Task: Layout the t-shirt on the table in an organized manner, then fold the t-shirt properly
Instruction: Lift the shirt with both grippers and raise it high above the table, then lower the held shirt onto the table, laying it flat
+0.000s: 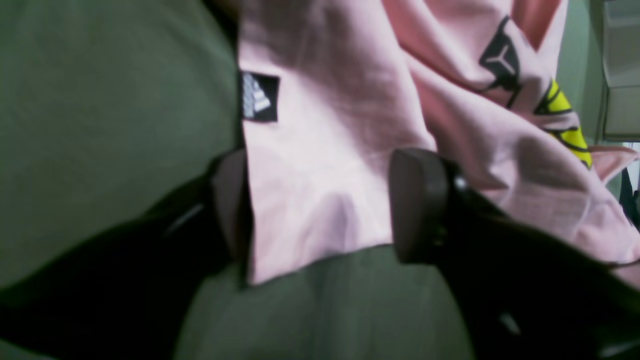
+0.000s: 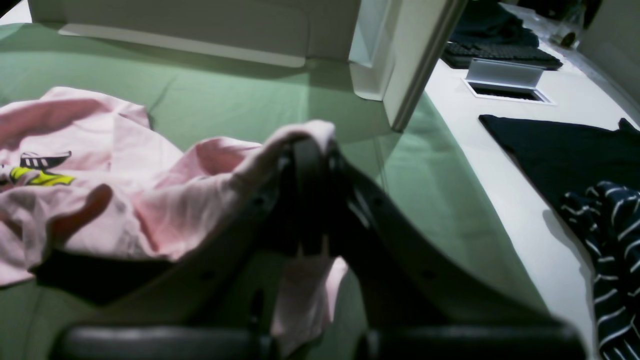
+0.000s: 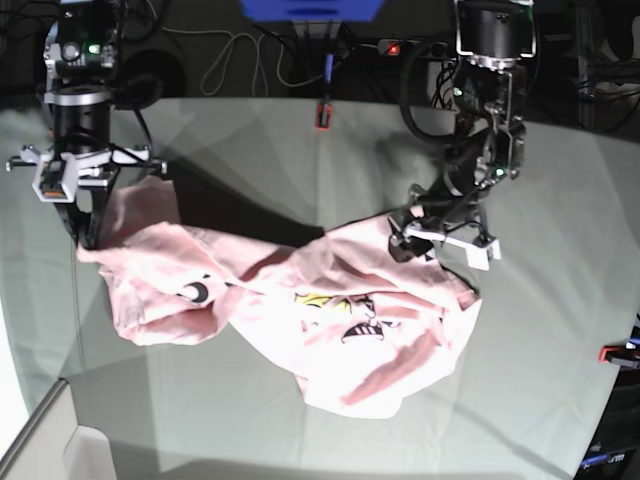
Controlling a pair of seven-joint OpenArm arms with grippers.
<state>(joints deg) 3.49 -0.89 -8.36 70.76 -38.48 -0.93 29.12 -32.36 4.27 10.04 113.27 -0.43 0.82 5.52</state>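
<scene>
Starting from the robot's end, the left jaws (image 1: 322, 205) are standing wide open over one edge of the pink t-shirt (image 1: 330, 125), with a strip of it showing between the fingertips. Can't tell if they're touching the fabric. A black label (image 1: 260, 97) with a white logo sits on that strip.

The right jaws (image 2: 315, 145) are closed on a bunched bit of the shirt, pinching it up so it drapes down on both sides. The rest of the shirt is sprawled across the bench (image 3: 540, 350) between and beyond the two arms, all rumpled and twisted through the middle, definitely not flat. You can see part of the yellow-and-black cartoon print (image 3: 320, 300) near the middle and some dark print nearby.

Further out, past the shirt, there's a pale grey panel (image 2: 200, 25) standing on the green-grey cloth (image 2: 430, 210). Off past the cloth's edge in the right wrist view is a white surface (image 2: 492, 185) with a black garment (image 2: 545, 150) and a striped dark cloth (image 2: 620, 240) on it, then a black keyboard (image 2: 500, 55) farther back.
</scene>
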